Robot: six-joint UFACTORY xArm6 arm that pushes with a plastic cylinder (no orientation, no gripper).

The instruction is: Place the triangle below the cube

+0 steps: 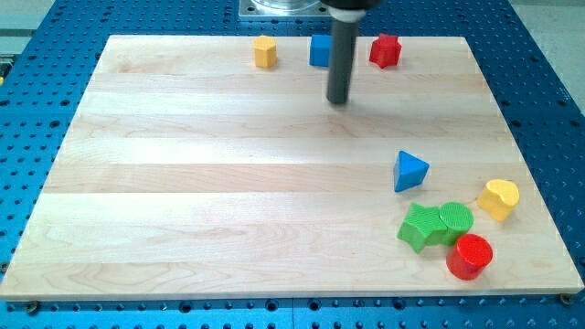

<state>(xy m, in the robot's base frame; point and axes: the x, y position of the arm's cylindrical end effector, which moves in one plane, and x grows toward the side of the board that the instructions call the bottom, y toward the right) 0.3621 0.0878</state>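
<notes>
The blue triangle (409,171) lies on the wooden board at the view's right, a bit below the middle. The blue cube (319,50) sits near the board's top edge, partly hidden by the dark rod. My tip (338,100) rests on the board just below and right of the cube, well above and left of the triangle. It touches no block.
A yellow hexagonal block (265,52) and a red star block (386,50) flank the cube at the top. At the lower right sit a yellow heart block (498,198), a green block (420,227), a green cylinder (455,219) and a red cylinder (470,255). The wooden board (183,183) lies on a blue perforated table.
</notes>
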